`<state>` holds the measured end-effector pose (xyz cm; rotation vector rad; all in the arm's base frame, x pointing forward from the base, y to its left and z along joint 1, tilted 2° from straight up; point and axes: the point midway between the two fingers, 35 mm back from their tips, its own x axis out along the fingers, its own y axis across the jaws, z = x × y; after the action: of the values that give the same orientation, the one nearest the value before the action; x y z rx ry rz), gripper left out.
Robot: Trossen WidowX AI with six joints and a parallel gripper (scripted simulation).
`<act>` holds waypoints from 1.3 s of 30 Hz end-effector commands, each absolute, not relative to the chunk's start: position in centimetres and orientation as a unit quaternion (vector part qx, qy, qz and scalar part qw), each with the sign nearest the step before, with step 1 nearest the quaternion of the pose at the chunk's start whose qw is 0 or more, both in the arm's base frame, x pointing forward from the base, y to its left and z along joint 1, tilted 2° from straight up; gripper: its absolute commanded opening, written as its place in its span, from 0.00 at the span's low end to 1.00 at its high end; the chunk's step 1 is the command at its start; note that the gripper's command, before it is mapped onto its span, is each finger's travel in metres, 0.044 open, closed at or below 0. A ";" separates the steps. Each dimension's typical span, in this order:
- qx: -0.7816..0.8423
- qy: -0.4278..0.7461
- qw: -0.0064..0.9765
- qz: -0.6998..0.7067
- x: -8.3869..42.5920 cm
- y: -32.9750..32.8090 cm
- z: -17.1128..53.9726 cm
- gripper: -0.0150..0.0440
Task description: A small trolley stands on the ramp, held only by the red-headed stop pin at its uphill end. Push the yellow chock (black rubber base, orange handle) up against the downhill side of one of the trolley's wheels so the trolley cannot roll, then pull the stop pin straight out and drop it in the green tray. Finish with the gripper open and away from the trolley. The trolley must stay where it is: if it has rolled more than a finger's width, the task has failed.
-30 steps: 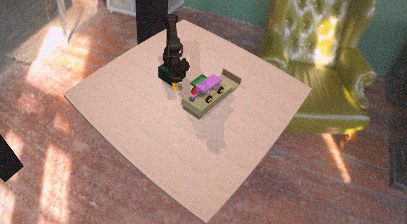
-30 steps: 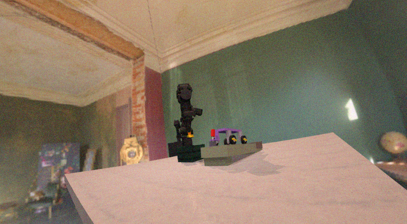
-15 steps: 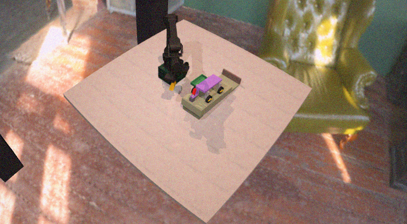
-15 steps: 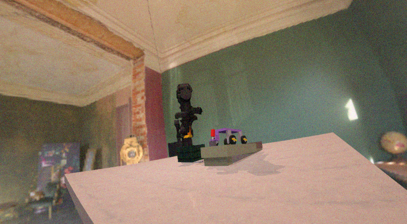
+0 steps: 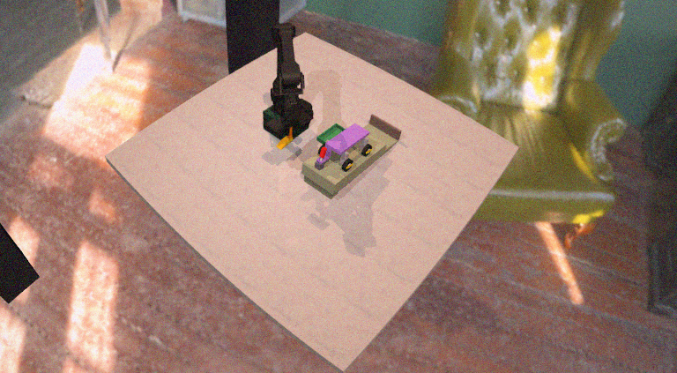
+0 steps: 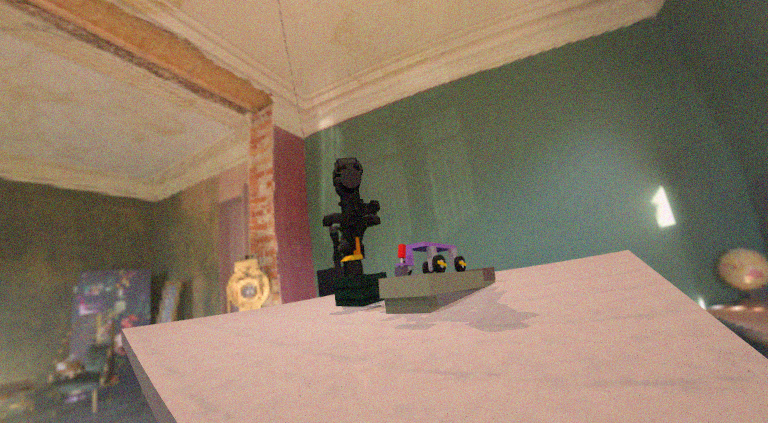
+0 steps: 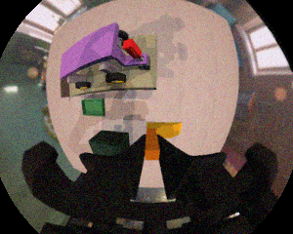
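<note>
Gripper (image 5: 291,130) (image 6: 355,243) (image 7: 150,136) clamping yellow chock (image 5: 284,142) (image 6: 352,257) (image 7: 168,130) by orange handle (image 5: 291,133) (image 6: 357,245) (image 7: 152,146) at wrist frame's lower centre, purple trolley (image 5: 353,135) (image 6: 428,246) (image 7: 94,51) standing upper left

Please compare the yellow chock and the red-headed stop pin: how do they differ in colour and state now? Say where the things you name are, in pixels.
The chock (image 5: 283,142) (image 7: 169,130) is yellow with an orange handle; the pin (image 5: 323,152) (image 6: 401,250) (image 7: 132,48) shows a red head. The chock is held by its handle in the gripper (image 7: 152,146), off the ramp (image 5: 319,178) (image 6: 410,288) (image 7: 142,82); the pin stands at the trolley's (image 5: 347,137) (image 6: 433,246) (image 7: 90,51) end, ungripped.
</note>
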<state>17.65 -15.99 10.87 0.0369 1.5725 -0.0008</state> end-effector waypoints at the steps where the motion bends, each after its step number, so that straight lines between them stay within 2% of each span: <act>1: 0.023 0.708 0.705 -0.009 17.6 -16.1 10.9 0.25; 39: 0.030 0.707 0.707 -0.008 21.3 -3.9 10.0 0.25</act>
<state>21.03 -4.92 9.96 0.0631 1.5778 -0.0188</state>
